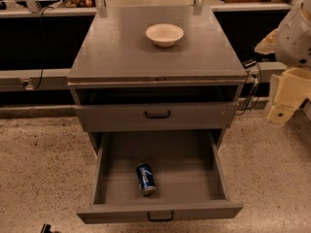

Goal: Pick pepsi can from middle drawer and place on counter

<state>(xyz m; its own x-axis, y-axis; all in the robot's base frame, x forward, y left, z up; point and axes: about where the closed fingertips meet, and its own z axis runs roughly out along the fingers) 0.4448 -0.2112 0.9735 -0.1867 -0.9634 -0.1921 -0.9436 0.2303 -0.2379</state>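
One can (146, 178) lying on side in open drawer (204, 210), near front. Bowl (164, 34) on surface (121, 47). Claw (284, 101) off to right, well apart from can; open or closed, can't tell.

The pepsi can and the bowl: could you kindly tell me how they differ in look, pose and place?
The pepsi can is blue and lies on its side in the open middle drawer; the bowl is pale, wider, and sits upright on the counter. Neither is held: the gripper hangs apart at the view's right edge, beside the counter.
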